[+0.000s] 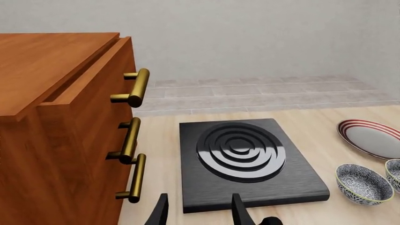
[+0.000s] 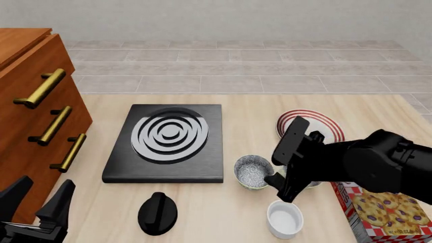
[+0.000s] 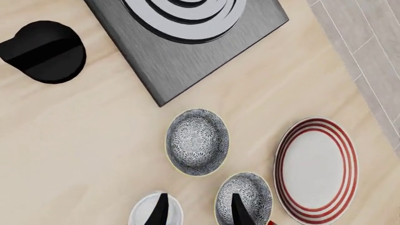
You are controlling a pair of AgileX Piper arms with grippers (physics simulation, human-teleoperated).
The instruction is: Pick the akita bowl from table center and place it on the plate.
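Two alike akita bowls, speckled grey inside, stand side by side. One akita bowl (image 2: 253, 171) (image 3: 197, 141) (image 1: 362, 183) lies nearer the table's middle, right of the hob. The other bowl (image 3: 245, 194) (image 1: 394, 171) sits closer to the red-ringed plate (image 3: 315, 169) (image 2: 317, 124) (image 1: 374, 138) and is mostly hidden under my right arm in the front view. My right gripper (image 2: 282, 186) (image 3: 198, 213) hovers open and empty above the table, over the gap between that second bowl and a white ramekin. At the near left my left gripper (image 2: 40, 195) (image 1: 198, 213) is open and holds nothing.
A black hob (image 2: 169, 142) lies left of the bowls. A wooden drawer cabinet (image 2: 34, 101) with brass handles stands at far left. The white ramekin (image 2: 285, 218) and a black knob-like piece (image 2: 157, 212) sit near the front edge, a cookie box (image 2: 385, 212) at front right.
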